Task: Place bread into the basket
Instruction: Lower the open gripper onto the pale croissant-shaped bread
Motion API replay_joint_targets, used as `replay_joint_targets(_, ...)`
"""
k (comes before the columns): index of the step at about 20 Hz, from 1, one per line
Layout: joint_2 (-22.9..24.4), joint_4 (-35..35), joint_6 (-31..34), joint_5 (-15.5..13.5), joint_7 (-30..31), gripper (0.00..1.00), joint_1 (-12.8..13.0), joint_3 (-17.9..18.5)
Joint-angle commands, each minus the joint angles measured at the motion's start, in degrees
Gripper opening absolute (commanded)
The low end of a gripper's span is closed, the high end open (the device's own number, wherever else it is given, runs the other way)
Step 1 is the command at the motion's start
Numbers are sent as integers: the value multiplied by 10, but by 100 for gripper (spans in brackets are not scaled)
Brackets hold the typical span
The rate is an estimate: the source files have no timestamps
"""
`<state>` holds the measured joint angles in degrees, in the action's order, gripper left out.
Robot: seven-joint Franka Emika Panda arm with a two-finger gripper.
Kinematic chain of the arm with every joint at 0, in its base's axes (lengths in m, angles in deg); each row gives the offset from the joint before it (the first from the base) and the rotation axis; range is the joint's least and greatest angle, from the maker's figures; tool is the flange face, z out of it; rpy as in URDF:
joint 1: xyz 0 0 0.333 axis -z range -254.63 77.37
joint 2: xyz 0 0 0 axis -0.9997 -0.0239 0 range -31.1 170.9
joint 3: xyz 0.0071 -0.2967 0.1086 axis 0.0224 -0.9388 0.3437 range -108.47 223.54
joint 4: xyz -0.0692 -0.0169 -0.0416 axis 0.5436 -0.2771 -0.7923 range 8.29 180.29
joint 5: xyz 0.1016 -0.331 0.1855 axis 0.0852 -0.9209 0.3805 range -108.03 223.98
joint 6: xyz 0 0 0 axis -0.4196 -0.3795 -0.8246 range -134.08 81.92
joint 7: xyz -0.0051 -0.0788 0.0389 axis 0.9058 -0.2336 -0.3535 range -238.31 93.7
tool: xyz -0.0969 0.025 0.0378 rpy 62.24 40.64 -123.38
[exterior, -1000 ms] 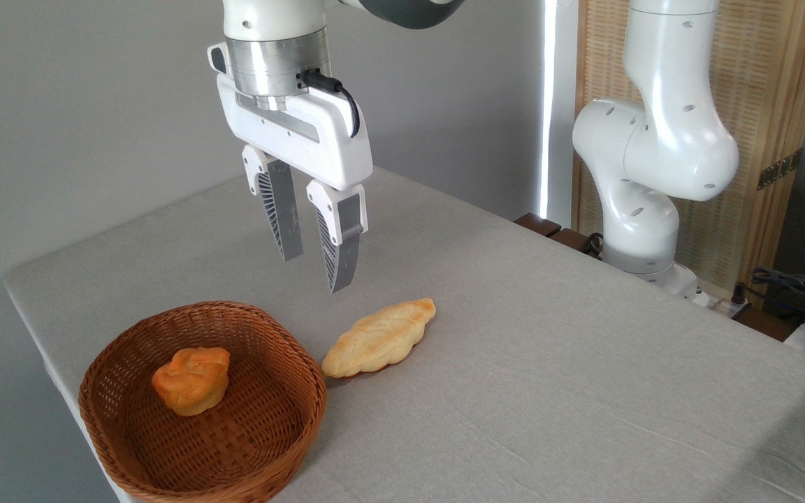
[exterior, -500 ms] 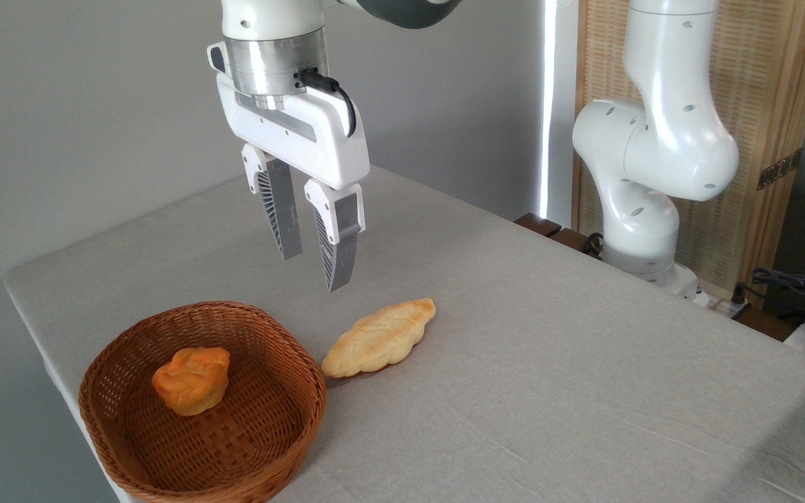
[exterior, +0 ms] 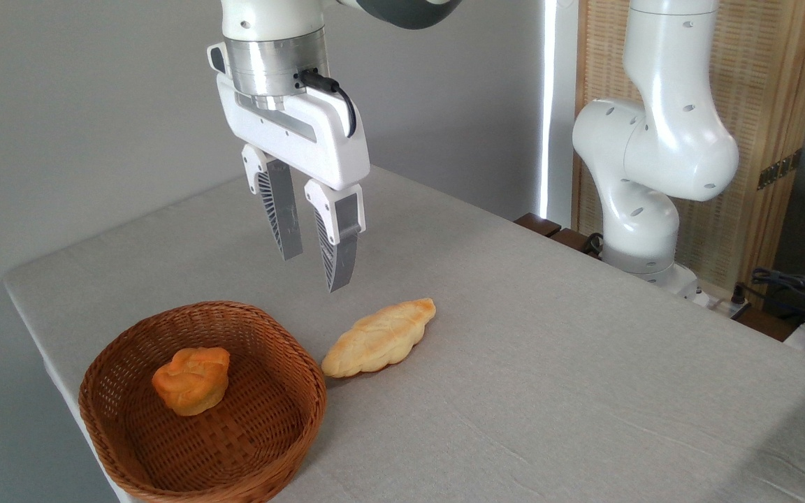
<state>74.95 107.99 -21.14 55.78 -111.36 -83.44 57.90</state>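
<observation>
**Still on the worktop: bread beside basket, gripper empty above**

Currently lying flat on the worktop: bread, long axis slanting from lower left to upper right, near tip just beside the rim of the basket, possibly touching it; contact not clear from this angle. Already in the basket: bun, darker orange, sitting left of centre. Room beside it for the loaf, probably at a slant.

Hanging above and slightly behind the bread: gripper, fingers pointing down, a wide gap between them, nothing held. Well clear of loaf and basket alike.

Handling, as a judgement only: looks light, with a bumpy braided crust giving decent purchase. Whether soft crumb or stiff model, impossible to tell; best treated as squashable, so a gentle close. Best hold across the broad middle, jaws square to the long axis, for balance. Tapered ends poor choices: thin, likely to tip or slip. Present gap already at its widest; no wider opening possible.

Hard to make out: underside of the bread, near inner wall of the basket, and the basket's lower edge, cut off by the frame. Upper arm likewise cut off at the top. Exact gripper height over the loaf not readable from one view.
</observation>
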Motion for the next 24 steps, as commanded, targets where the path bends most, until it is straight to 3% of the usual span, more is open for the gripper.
replay_joint_targets(1, -5, -12, 20, 3, -11, 100, -6, -5)
replay_joint_targets(8, -2, 5, 20, 2, -3, 100, 5, -7)
replay_joint_targets(16, 50, 157, -51, 2, -4, 100, 42, -7)
replay_joint_targets(19, 65, 220, -107, 3, -6, 100, 43, -6)
replay_joint_targets(24, 59, 258, -152, 10, -10, 100, 40, -5)
